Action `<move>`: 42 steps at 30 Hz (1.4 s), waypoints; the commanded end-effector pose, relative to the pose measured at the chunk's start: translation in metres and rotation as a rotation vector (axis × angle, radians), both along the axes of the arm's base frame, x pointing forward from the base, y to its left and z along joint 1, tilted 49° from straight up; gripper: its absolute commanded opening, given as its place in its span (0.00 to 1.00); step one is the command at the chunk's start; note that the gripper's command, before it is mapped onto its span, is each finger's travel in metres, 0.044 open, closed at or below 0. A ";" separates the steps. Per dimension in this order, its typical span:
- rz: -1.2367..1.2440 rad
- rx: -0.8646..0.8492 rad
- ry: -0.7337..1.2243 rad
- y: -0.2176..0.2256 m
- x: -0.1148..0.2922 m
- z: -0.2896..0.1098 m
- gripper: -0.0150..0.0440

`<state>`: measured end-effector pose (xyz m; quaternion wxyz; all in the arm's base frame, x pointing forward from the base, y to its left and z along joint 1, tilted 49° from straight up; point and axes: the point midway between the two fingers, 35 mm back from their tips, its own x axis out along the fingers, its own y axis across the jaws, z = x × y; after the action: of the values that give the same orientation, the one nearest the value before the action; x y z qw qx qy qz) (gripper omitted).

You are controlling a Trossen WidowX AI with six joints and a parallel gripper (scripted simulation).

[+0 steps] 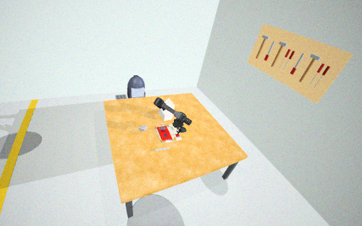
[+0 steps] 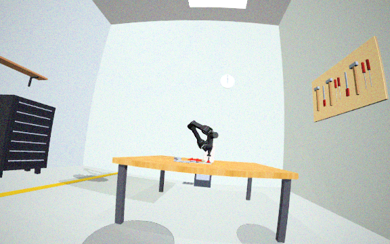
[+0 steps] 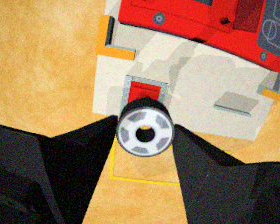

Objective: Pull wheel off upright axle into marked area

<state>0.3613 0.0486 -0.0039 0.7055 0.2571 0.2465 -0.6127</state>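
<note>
In the wrist view my gripper point(image 3: 145, 125) is shut on the wheel point(image 3: 144, 133), a grey hub with a dark tyre, seen face-on between the two black fingers. Just beyond it a small red mount point(image 3: 144, 90) sits on the white baseplate point(image 3: 191, 83); the axle itself is hidden behind the wheel. The marked area's thin yellow outline point(image 3: 143, 180) lies on the table just on my side of the wheel. In the top view the gripper point(image 1: 180, 130) points down at the baseplate's right edge. In the exterior view the gripper point(image 2: 208, 155) hangs just above the table.
A red chassis part point(image 1: 163, 132) lies on the baseplate. A small grey block point(image 1: 142, 127) and a thin metal rod point(image 1: 162, 149) lie on the table point(image 1: 156, 176). A white box point(image 1: 168, 113) stands behind the arm.
</note>
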 end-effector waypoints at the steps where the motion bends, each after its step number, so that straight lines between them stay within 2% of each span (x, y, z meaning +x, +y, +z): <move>1: 0.001 0.007 -0.010 0.009 0.000 0.007 0.25; 8: 0.001 0.008 -0.010 0.026 -0.006 0.023 0.25; 34: 0.002 0.014 -0.008 0.089 -0.063 -0.057 0.25; 42: 0.001 0.013 -0.009 0.086 -0.066 -0.067 0.25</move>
<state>0.2950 0.1388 -0.0670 0.7064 0.2632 0.2489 -0.6081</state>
